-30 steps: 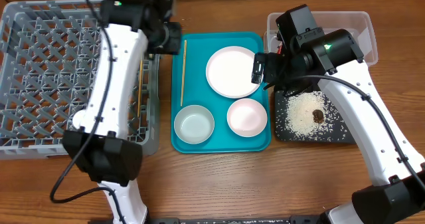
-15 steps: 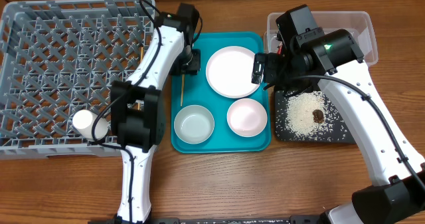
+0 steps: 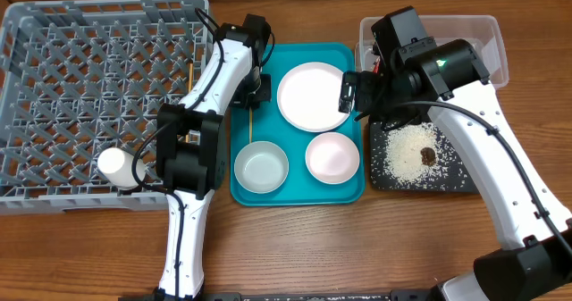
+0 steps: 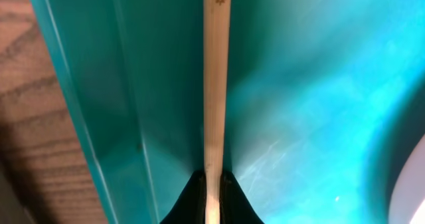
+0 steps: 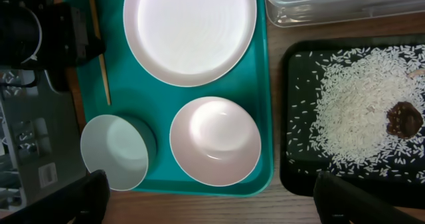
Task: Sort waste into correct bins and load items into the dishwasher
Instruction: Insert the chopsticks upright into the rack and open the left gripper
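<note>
**Left gripper clamped on chopstick at the tray's left wall; right gripper spread above the tray's right edge**

1. Left gripper point(image 4: 212, 204): the fingers are closed on a wooden chopstick point(image 4: 214, 84), one black tip pressed against each side. The chopstick lies flat on the floor of the teal tray point(image 3: 357, 192), parallel to the tray's raised left wall and just beside it.
2. Clearance at the chopstick: the wall rises close on the left. To the right there is bare tray floor up to the rim of the white plate point(image 3: 313, 96).
3. Right gripper point(image 3: 350, 94): the fingers stand wide apart and hold nothing. It hangs over the right edge of the plate, near the tray's right wall.
4. Tray contents: the plate takes the rear half. The pale blue-green bowl point(image 3: 261, 167) sits in the front left corner, and the pinkish bowl point(image 3: 332, 156) is just beside it, a thin gap between them.
5. Dish rack point(image 3: 54, 87): it is left of the tray, with only a narrow strip of table between. The white cup point(image 3: 114, 164) lies at its front right.
6. Bins: the black tray point(image 3: 380, 183) sits just beside the teal tray's right wall and holds rice point(image 3: 407, 154) and a brown morsel point(image 3: 429, 155). The clear tub point(image 3: 492, 33) is behind it.
</note>
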{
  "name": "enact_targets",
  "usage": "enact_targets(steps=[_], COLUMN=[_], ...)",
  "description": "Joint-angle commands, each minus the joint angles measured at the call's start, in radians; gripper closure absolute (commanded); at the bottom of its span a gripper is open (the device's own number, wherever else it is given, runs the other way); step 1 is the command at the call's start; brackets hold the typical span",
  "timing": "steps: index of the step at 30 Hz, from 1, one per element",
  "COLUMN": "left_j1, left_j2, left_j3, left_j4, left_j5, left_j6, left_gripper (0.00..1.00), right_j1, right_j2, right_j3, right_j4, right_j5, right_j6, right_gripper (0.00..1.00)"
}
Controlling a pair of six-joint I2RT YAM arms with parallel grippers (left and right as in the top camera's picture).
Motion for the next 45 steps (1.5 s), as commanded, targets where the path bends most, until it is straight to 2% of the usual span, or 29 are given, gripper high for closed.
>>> enact_targets(steps=[1, 10, 15, 20, 33, 38, 45], left_j1=[0.007, 0.056, 0.085, 0.112, 0.167, 0.188, 0.188], left_j2=[0.016, -0.175, -0.311, -0.324, -0.319, -0.319, -0.324], left_j3=[0.047, 0.265, 0.278, 0.265, -0.144, -0.167, -0.166], left_j4=[-0.037, -0.203, -0.287, -0.357, -0.140, -0.115, -0.105], left_j5=[0.013, -0.030, -0.142, -0.216, -0.263, -0.245, -0.219], left_j6=[-0.014, 0.019, 0.043, 0.044, 0.051, 0.053, 0.122], left_gripper=[0.96, 0.95, 0.91, 0.89, 0.91, 0.92, 0.80], right_j1=[-0.009, -0.009, -0.009, -0.009, -0.009, -0.009, -0.009], right_j2=[-0.009, -0.009, -0.009, -0.009, -0.009, -0.009, -0.009], right_j3=[0.021, 0.021, 0.021, 0.021, 0.021, 0.021, 0.021], right_j4=[0.002, 0.002, 0.002, 0.003, 0.000, 0.000, 0.000], right_j5=[0.009, 0.009, 0.009, 0.009, 0.009, 0.009, 0.009], right_j6=[-0.002, -0.002, -0.002, -0.002, -0.002, -0.002, -0.002], right_gripper=[0.00, 0.00, 0.00, 0.00, 0.00, 0.00, 0.00])
